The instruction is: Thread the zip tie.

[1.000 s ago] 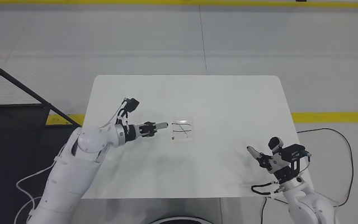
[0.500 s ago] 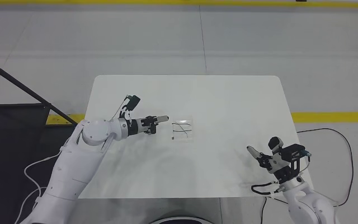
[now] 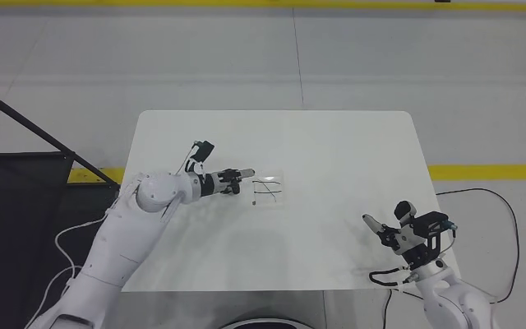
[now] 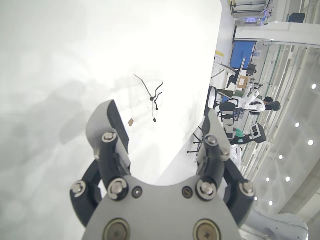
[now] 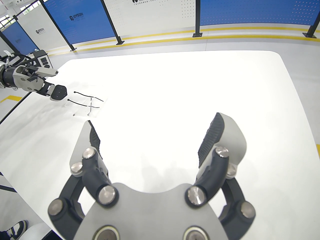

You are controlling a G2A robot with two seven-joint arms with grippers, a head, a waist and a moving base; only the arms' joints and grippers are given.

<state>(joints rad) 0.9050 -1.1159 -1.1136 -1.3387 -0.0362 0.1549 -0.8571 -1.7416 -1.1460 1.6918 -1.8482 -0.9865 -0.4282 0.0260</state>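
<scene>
zip ties [image 3: 267, 186], thin black plastic strips, are lying crossed over one another on a small clear rectangular plate [image 3: 276, 201] near the middle of the white round-cornered table [image 3: 345, 140]. none of them is being held, so you are looking at a task that is barely getting started. no strip is looping back through its own head as far as the pictures are showing. picking one up, lining its tail up with its head and feeding it through are all, by my judgement, waiting ahead of you. the left gripper [image 3: 243, 174] is hovering just beside the plate's edge on the left arm's side, its grey fingers with black pads standing apart and gripping nothing. in its own wrist view the strips are sitting ahead of the spread fingers, near but not touching them. the right gripper [image 3: 385, 219] is waiting well apart from the plate, close to the table's near right edge, its jaws also spreading wide and carrying nothing. compared with a second ago, your left gripper is sitting a little farther from the robot and a touch closer to the plate, while the right arm and the zip ties are lying just where they were.
</scene>
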